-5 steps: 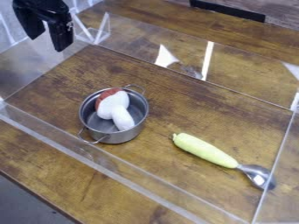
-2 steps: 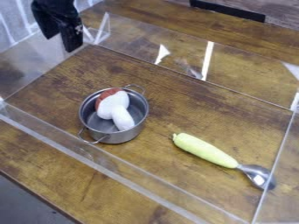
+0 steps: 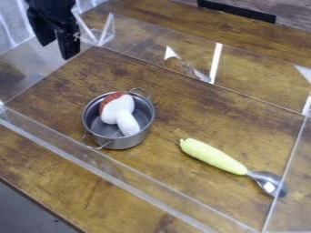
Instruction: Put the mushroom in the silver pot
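The mushroom [image 3: 115,110], with its reddish-brown cap and thick white stem, lies inside the silver pot [image 3: 141,132], cap toward the pot's back-left rim. The pot stands on the wooden table, left of centre. My gripper [image 3: 57,39] hangs at the top left corner, well up and away from the pot, pointing down. Its black fingers stand apart and nothing is between them.
A long yellow-green piece [image 3: 215,155] with a metal end [image 3: 266,186] lies at the right front. Clear plastic walls [image 3: 145,196] run around the wooden table top [image 3: 206,100], with upright clear panels at the back.
The gripper has shifted slightly within the top left corner and turned a little. The mushroom and the pot have not moved.
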Robot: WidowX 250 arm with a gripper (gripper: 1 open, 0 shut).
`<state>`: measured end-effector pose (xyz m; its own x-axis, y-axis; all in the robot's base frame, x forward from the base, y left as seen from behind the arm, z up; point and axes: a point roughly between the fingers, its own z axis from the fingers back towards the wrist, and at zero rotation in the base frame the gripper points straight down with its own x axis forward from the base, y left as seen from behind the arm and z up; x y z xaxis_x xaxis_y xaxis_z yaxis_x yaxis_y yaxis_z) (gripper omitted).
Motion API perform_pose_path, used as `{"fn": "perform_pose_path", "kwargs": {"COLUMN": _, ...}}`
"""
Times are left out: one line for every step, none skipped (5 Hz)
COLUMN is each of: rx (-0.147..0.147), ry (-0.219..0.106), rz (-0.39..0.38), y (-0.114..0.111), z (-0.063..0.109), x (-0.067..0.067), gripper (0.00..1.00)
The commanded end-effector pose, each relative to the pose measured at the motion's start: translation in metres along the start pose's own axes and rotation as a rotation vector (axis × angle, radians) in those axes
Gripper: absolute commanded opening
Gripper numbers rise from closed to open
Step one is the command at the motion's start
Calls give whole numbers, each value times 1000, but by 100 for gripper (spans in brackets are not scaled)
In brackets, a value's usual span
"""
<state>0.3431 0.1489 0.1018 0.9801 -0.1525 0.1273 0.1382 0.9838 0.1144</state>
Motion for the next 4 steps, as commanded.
{"fn": "perform_pose_path", "kwargs": {"rx": 49, "ry": -43, "rz": 32, "y": 26, "z": 24, "x": -3, "gripper": 100}}
{"fn": "perform_pose_path", "kwargs": {"rx": 54, "ry": -29, "rz": 59, "y": 35, "z": 32, "x": -6, "gripper": 0}}
{"fn": "perform_pose_path", "kwargs": {"rx": 37, "ry": -19, "rz": 69, "y": 34, "z": 35, "x": -7, "gripper": 100}}
{"fn": "perform_pose_path", "kwargs": {"rx": 28, "ry": -13, "rz": 67, "y": 34, "z": 30, "x": -4, "gripper": 100}}
